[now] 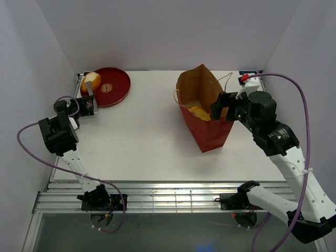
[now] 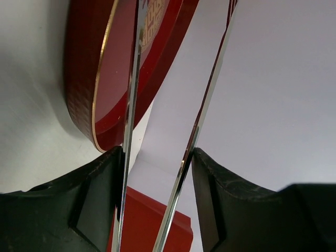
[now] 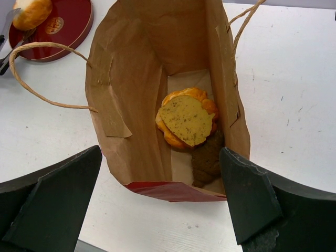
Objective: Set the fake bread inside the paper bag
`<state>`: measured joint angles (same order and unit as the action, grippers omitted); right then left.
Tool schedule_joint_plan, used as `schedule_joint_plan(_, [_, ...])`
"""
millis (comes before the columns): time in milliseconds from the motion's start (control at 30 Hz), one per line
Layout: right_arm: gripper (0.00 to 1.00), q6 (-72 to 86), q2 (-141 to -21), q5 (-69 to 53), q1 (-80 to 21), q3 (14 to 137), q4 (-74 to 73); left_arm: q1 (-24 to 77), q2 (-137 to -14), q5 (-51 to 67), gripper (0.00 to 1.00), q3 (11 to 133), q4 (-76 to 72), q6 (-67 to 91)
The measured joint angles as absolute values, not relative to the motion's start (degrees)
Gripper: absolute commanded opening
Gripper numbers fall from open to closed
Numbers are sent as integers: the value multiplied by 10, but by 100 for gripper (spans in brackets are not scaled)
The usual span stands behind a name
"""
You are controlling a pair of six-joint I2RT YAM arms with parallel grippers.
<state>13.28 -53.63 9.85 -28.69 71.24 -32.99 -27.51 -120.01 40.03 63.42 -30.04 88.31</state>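
Observation:
The paper bag (image 1: 208, 127) stands open at the right of the table. In the right wrist view the bag (image 3: 126, 79) holds the orange ridged bun (image 3: 172, 135), the yellow-brown piece (image 3: 187, 119) on top of it, and the dark brown piece (image 3: 206, 160). My right gripper (image 1: 223, 107) is open and empty just above the bag's mouth (image 3: 160, 173). The golden oval roll (image 1: 93, 80) sits at the left rim of the red plate (image 1: 115, 86). My left gripper (image 1: 85, 106) holds metal tongs (image 2: 131, 105) whose tips reach the roll (image 3: 31, 11).
The red plate's rim (image 2: 84, 94) fills the upper left of the left wrist view. White walls enclose the table on three sides. The bag's string handles (image 3: 31, 84) hang out to its left and far side. A cable loops beside each arm.

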Motion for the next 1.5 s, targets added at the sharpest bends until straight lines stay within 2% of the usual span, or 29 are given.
schedule_joint_plan(767, [98,133,-549,88,-287,712,-329,-275,-1272,416,63,710,-314,900])
schedule_joint_plan(867, [98,133,-552,88,-287,712,-329,-275,-1277,417,61,711,-317,901])
schedule_joint_plan(1267, [98,133,-552,86,-287,712,-329,-275,-1282,425,31,719,-323,901])
schedule_joint_plan(1500, [98,133,-551,86,-287,712,-329,-271,-1273,426,26,716,-333,901])
